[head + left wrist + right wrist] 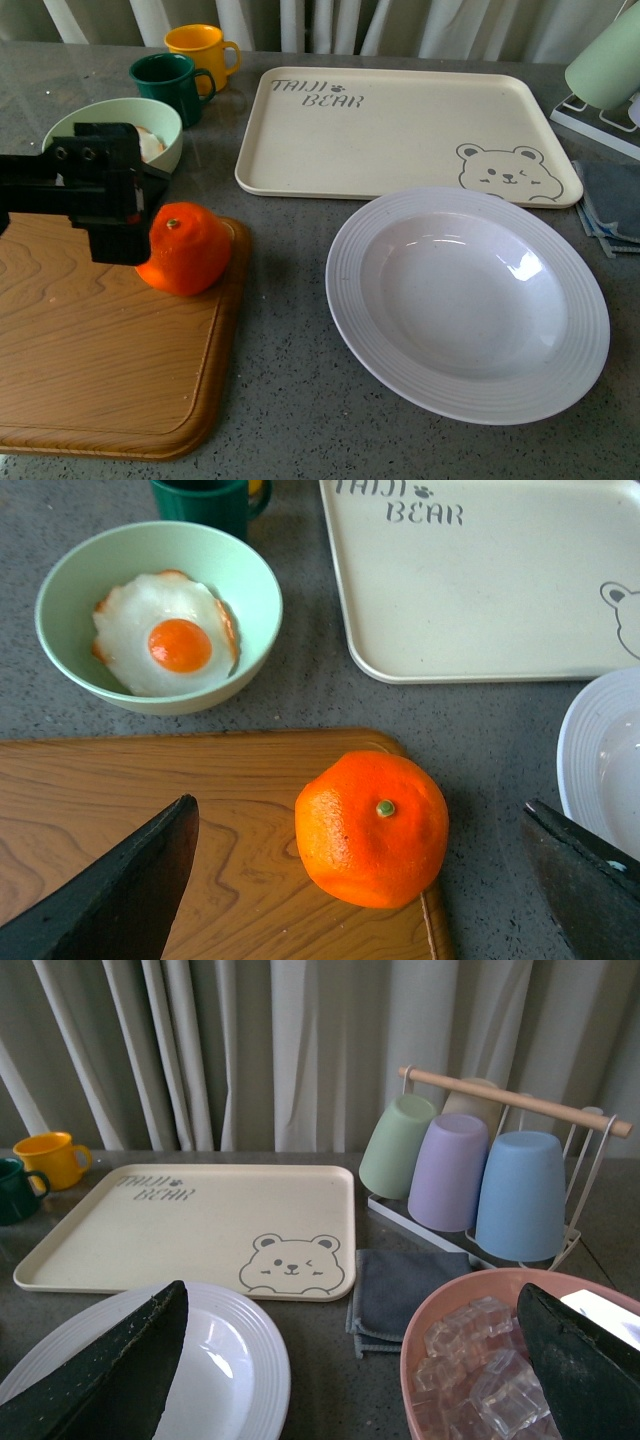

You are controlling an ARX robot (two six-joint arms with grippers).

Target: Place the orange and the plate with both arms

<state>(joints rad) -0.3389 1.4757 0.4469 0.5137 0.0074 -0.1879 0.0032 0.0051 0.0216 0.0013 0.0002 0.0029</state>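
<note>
The left tool (359,802) hangs spread open over the orange (187,248), which sits on the wooden board (100,340) by the table's (290,400) left edge, the plate (467,300) lies toward the front-right corner, and the right tool (352,1288) gapes open too.

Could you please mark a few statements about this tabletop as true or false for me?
1. The orange rests on the wooden cutting board. True.
2. The plate holds the orange. False: the plate is empty.
3. The green bowl contains a fried egg. True.
4. Two mugs stand on the bear tray. False: nothing is on the tray. The green mug and the yellow mug stand beside it.
5. The left gripper is shut on the orange. False: its jaws stand wide apart, one on either side of the orange.
</note>
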